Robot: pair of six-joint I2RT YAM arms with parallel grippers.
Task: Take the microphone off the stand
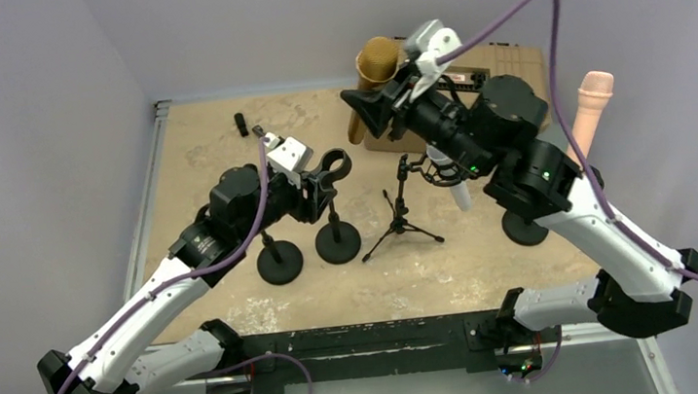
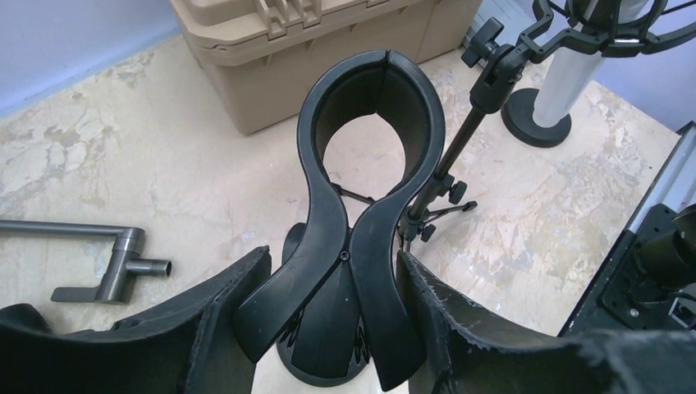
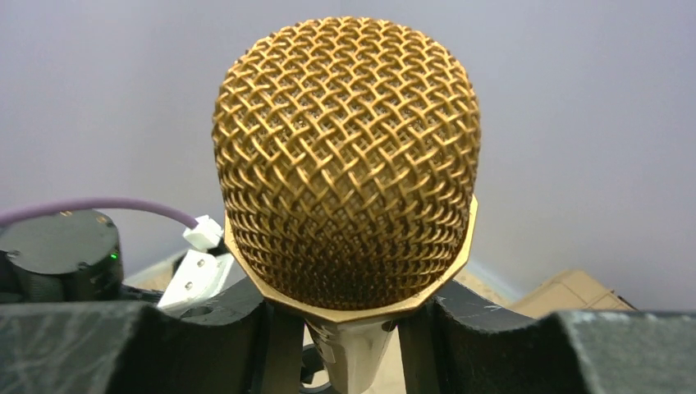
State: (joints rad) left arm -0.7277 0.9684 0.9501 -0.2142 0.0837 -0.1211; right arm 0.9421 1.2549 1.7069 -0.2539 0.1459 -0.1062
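Right tool, clasped on microphone neck, head above

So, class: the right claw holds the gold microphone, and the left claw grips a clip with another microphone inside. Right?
No: the left wrist view shows the clip in the left claw empty. The right claw does hold the gold microphone.

Three microphones, four stands, one case

A robot lab bench: a tan hard-plastic equipment case sits on a mottled beige tabletop, plain pale lilac walls close behind it, aluminium edge rail left of it.
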